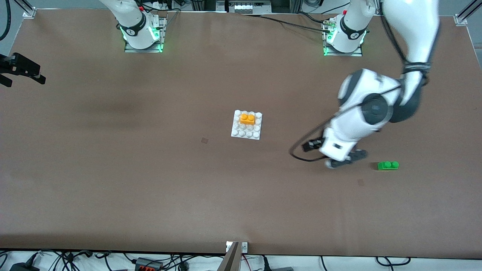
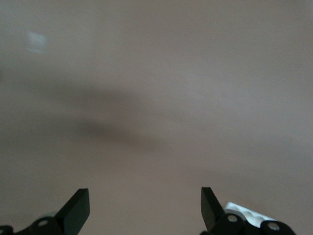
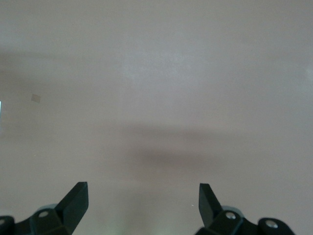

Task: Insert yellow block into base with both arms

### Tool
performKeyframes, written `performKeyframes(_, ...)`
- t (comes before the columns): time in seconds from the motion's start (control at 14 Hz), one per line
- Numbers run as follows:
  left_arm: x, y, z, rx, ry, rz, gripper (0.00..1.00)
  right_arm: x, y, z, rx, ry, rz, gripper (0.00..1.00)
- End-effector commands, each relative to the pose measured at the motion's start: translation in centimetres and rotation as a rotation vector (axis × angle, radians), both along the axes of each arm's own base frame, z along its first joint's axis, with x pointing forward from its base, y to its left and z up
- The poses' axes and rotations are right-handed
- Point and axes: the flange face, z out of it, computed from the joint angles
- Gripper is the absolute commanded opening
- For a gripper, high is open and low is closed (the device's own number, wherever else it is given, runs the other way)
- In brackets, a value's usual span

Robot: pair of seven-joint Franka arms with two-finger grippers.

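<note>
Yellow block (image 1: 247,119) seated on base (image 1: 246,134) at mid counter (image 1: 150,169), well apart from both tools. Left tool (image 1: 346,161) wide open, empty, over bare counter beside green brick (image 1: 388,165). Right tool (image 3: 142,205) wide open, empty, waiting.

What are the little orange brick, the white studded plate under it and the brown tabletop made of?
The yellow block looks like glossy moulded plastic: saturated colour, rounded studs. The base seems the same plastic in white, with a grid of studs. The table looks matte, perhaps board or a mat; it shows only a faint sheen.
</note>
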Motion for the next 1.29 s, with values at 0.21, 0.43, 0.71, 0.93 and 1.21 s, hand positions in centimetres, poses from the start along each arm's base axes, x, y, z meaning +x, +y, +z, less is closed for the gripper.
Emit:
performKeyframes(0.21,-4.6,10.5,11.0,0.051,0.028,-0.071,1.0,0.0,0.1,0.4,0.018,0.003,0.0,1.0)
performKeyframes(0.43,-8.1,14.3,16.6,0.073,0.073,-0.032,1.0,-0.1,0.1,0.3,0.021,0.019,0.001,1.0)
performKeyframes(0.71,-8.5,15.0,20.0,0.068,0.095,-0.085,1.0,-0.2,0.1,0.2,0.021,0.024,0.001,1.0)
performKeyframes(0.93,-8.5,13.9,20.1,0.056,0.087,-0.113,1.0,-0.2,0.1,0.1,0.021,0.025,-0.001,1.0)
performKeyframes(1.21,-7.7,13.6,19.9,0.041,0.027,-0.448,1.0,-0.2,0.1,0.1,0.023,0.027,-0.001,1.0)
